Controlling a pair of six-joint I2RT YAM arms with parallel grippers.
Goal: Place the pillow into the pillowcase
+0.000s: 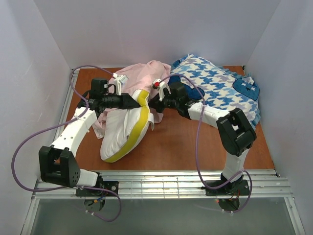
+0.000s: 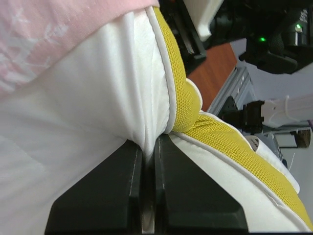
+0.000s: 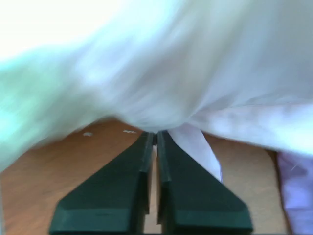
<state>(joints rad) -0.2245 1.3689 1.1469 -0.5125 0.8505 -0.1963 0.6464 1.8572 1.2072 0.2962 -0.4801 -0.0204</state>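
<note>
The white pillow (image 1: 122,132) with its yellow side edge (image 1: 139,122) lies propped at the table's left centre, its top end in front of the pale pink pillowcase (image 1: 142,76). My left gripper (image 1: 136,100) is shut on a fold of the pillow's white cloth (image 2: 88,112) beside the yellow edge (image 2: 181,88); pink pillowcase cloth (image 2: 44,34) lies above it. My right gripper (image 1: 155,103) is just right of the pillow's top. In the right wrist view it (image 3: 155,134) is closed on a fold of pale cloth (image 3: 195,73), which looks like the pillowcase.
A blue-and-white houndstooth cushion (image 1: 215,88) fills the back right of the brown table (image 1: 195,147). White walls stand close on three sides. A metal rail (image 1: 171,178) runs along the near edge by the arm bases.
</note>
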